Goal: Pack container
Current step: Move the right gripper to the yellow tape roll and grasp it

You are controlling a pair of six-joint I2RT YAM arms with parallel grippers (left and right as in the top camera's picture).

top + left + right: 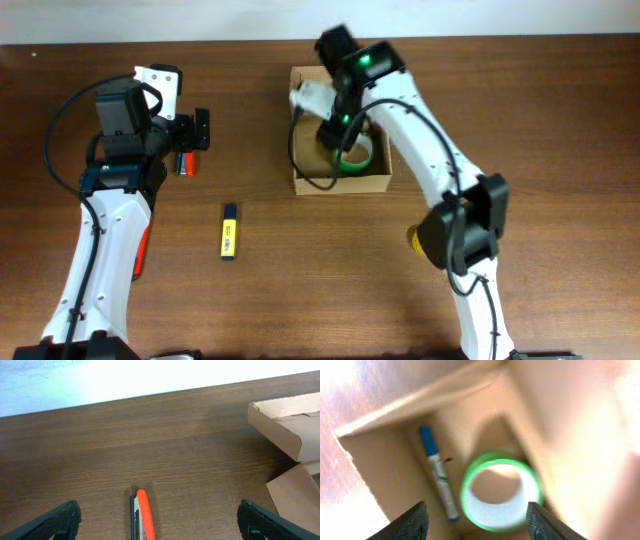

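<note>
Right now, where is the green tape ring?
The green tape ring lies inside the cardboard box, beside a blue-capped marker, just under the right hand in the overhead view.

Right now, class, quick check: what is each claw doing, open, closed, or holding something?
Left claw: open, empty.
Right claw: open, above the green tape roll in the container.

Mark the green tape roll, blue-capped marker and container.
green tape roll (497,519), right wrist view, lower wall of the ring.
blue-capped marker (439,476), right wrist view, mid barrel.
container (345,185), overhead view, near wall.
</note>
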